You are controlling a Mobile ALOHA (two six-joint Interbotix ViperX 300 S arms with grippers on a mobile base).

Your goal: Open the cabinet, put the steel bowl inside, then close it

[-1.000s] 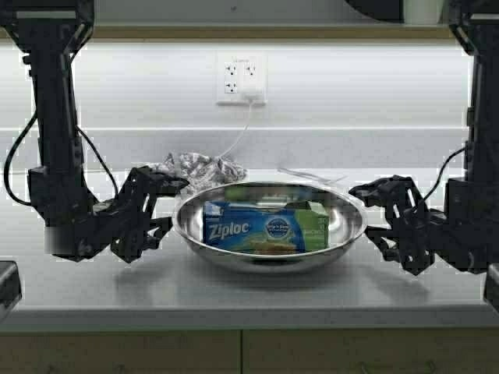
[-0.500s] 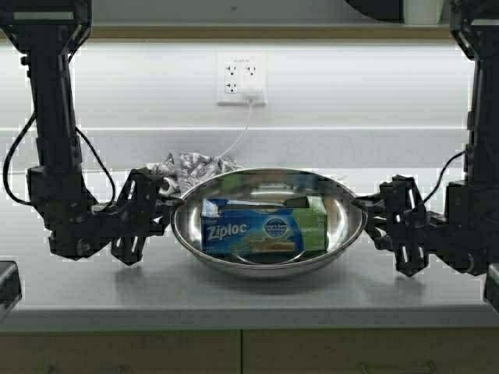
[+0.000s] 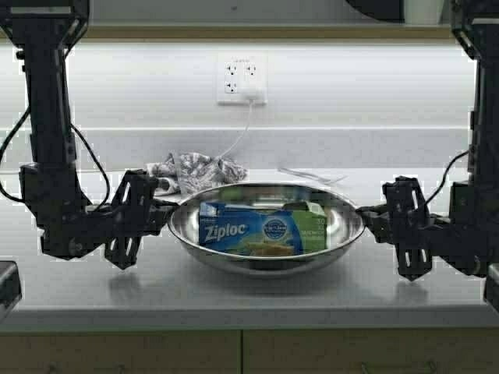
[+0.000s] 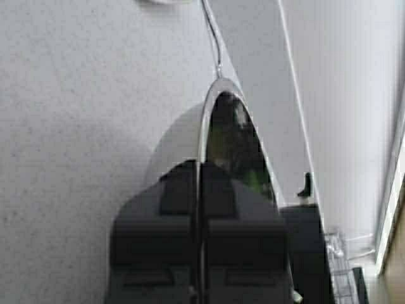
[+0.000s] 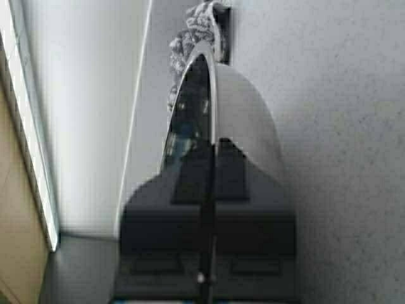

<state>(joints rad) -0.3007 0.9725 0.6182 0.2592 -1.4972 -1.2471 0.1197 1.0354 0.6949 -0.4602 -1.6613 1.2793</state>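
The steel bowl [image 3: 265,253] is wide, shiny and shallow, with a Ziploc box inside it. It rests on the grey counter, held by both arms. My left gripper [image 3: 165,206] is shut on the bowl's left rim; in the left wrist view the rim [image 4: 204,120] runs between the closed fingers [image 4: 177,190]. My right gripper [image 3: 368,212] is shut on the bowl's right rim; in the right wrist view the rim [image 5: 212,95] passes between its fingers [image 5: 231,168]. Of the cabinet only the lower edge [image 3: 234,31] shows at the top.
A crumpled patterned cloth [image 3: 195,167] lies behind the bowl near the wall, and shows in the right wrist view [image 5: 196,31]. A wall socket [image 3: 241,79] with a white cable hangs above it. Base cabinet drawers [image 3: 242,352] run below the counter's front edge.
Both grippers have closed onto the bowl's rims. The arms have barely moved.
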